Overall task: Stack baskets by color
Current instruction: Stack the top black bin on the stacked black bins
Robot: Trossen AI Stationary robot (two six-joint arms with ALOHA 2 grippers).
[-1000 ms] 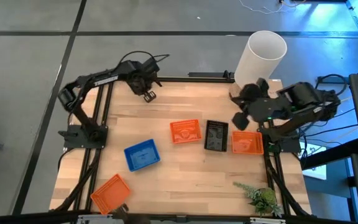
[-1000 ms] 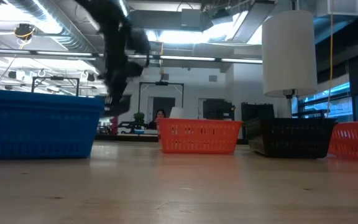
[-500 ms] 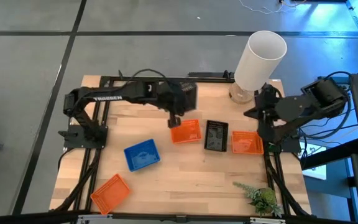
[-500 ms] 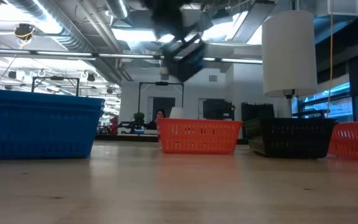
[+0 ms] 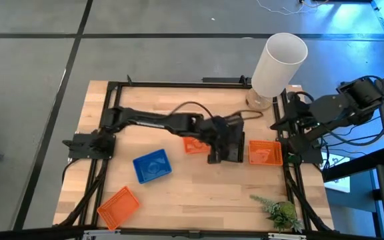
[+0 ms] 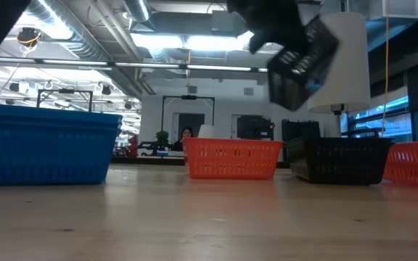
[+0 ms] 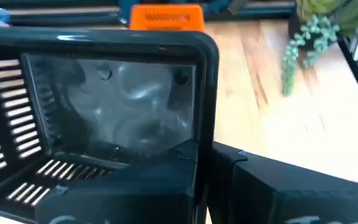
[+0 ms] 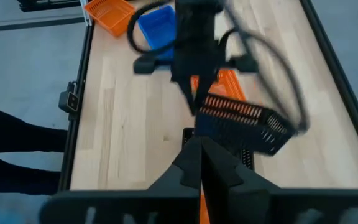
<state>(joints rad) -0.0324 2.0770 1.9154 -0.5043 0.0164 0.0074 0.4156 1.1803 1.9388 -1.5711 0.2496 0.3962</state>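
Black mesh basket point(image 6: 300, 58) hangs tilted, pinched in my closed left fingers point(image 7: 272, 193), now swung across above the second black basket point(image 6: 339, 161) on the desk point(image 5: 179, 193). Lowering it should finish that stack; my right fingers point(image 8: 191, 168) wait closed, empty.

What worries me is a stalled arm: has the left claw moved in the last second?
Yes. In the high view the left claw swung right, toward the white cylinder, and now hangs over the black basket.
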